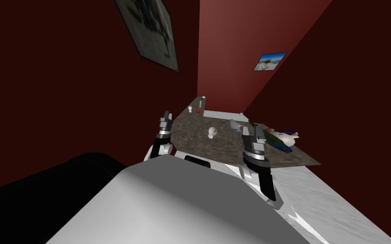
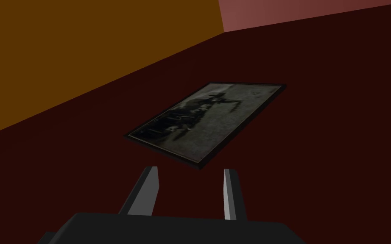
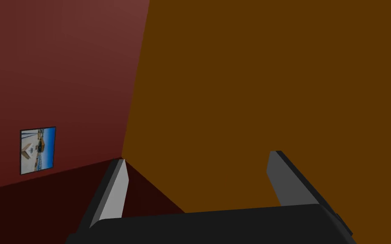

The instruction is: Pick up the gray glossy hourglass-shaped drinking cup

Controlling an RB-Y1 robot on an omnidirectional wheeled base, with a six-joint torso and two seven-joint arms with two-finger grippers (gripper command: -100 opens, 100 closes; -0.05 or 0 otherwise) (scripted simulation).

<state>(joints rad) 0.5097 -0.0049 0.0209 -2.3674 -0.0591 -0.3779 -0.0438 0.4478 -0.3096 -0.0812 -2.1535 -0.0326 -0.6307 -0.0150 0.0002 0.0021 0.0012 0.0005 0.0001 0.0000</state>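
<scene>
Mottled dark table top (image 1: pixel 192 142) in a corner of dark red walls (image 1: pixel 233 42); white hourglass-shaped cup (image 1: pixel 212 132) near the table top's middle, closer to its left edge, apart from the other things. Left gripper (image 2: pixel 190 169) raised at the left edge, fingers a narrow gap apart, empty; right gripper (image 3: pixel 198 156) raised over the near edge, fingers spread wide, empty. Small white piece (image 1: pixel 189 109), red piece (image 1: pixel 198 111) and tall grey piece (image 1: pixel 202 101) toward the far corner; coloured toys (image 1: pixel 281 139) at the right edge.

Top edge cuts wall picture (image 1: pixel 148 29); cup (image 1: pixel 212 132) too small for shape.
</scene>
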